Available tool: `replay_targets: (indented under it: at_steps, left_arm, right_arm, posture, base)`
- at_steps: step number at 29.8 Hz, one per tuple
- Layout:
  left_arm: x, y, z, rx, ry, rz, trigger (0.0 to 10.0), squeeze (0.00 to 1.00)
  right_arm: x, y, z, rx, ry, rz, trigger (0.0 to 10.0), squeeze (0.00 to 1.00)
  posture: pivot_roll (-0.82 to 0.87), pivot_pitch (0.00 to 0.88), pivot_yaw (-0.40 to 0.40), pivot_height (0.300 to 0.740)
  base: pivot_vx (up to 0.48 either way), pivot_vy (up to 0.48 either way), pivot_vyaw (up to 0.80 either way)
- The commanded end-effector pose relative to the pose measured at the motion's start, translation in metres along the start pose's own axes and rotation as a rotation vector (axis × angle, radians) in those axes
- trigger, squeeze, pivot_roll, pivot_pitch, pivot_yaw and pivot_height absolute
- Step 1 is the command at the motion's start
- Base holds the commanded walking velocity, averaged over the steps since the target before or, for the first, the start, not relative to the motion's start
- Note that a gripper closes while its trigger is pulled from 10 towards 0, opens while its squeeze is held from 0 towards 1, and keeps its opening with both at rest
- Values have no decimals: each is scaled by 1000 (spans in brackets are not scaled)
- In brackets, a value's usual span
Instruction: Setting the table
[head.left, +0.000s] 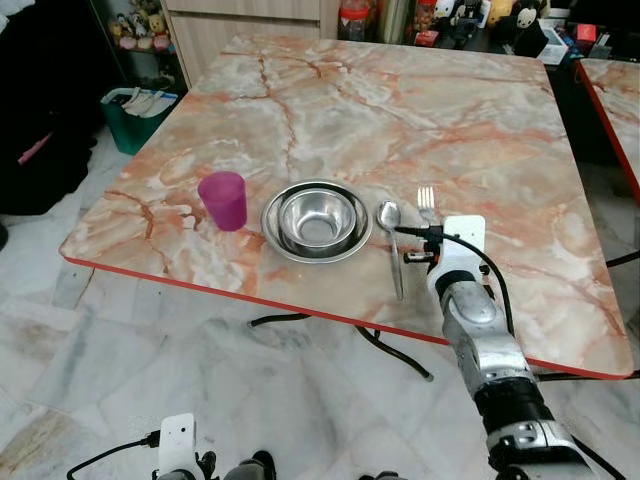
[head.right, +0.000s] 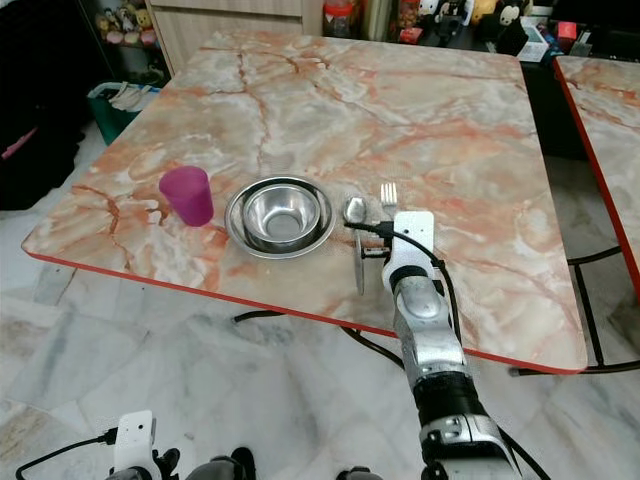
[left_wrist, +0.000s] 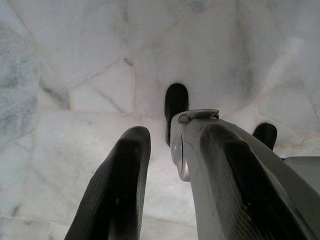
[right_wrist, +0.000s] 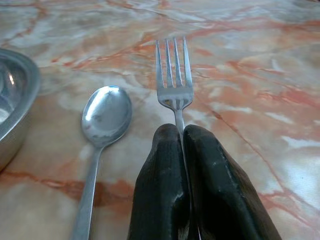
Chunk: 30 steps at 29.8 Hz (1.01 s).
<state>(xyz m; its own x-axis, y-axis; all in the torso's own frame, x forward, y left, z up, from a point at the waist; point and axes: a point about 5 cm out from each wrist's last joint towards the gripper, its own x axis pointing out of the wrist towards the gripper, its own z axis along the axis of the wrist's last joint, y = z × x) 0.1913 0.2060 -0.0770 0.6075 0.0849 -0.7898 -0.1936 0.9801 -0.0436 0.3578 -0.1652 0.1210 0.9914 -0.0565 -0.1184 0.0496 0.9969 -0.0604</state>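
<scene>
A steel fork (right_wrist: 173, 85) lies low over the marble table (head.left: 400, 110), its handle pinched between the black fingers (right_wrist: 160, 185) of my right gripper (right_wrist: 181, 131), which is shut on it. The fork's tines (head.left: 427, 200) stick out beyond my right wrist. Just left of it lies a spoon (head.left: 390, 235), and beside that a steel bowl (head.left: 316, 220) nested in a steel plate. A purple cup (head.left: 224, 199) stands left of the bowl. My left gripper (left_wrist: 165, 150) hangs open above the floor.
The table's red front edge (head.left: 300, 300) runs near my body. A second marble table (head.left: 615, 100) stands at the right. A green basket (head.left: 140, 115) sits on the floor at the left. Shelves with toys line the back wall.
</scene>
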Motion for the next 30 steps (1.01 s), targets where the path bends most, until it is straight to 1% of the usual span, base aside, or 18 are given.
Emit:
replay_targets:
  at_steps: [1,6,11,30]
  left_arm:
    - [-1,3,-7,14,23,12,10000,0]
    - [-2,4,-8,15,24,13,10000,0]
    - [-2,4,-9,15,26,13,10000,0]
    - [-2,4,-11,17,33,15,10000,0]
  right_arm:
    - [1,-2,-2,12,10,-20,10000,0]
    - [2,-1,-6,15,27,-36,10000,0]
    - [3,-4,-12,12,61,-73,10000,0]
    - [4,-1,-20,28,92,-68,10000,0]
  posture:
    - [-7,171,13,740]
    - [-5,171,11,740]
    - [-4,171,10,740]
    - [3,176,7,740]
  base:
    - [0,0,0]
    - [0,0,0]
    - [0,0,0]
    - [0,0,0]
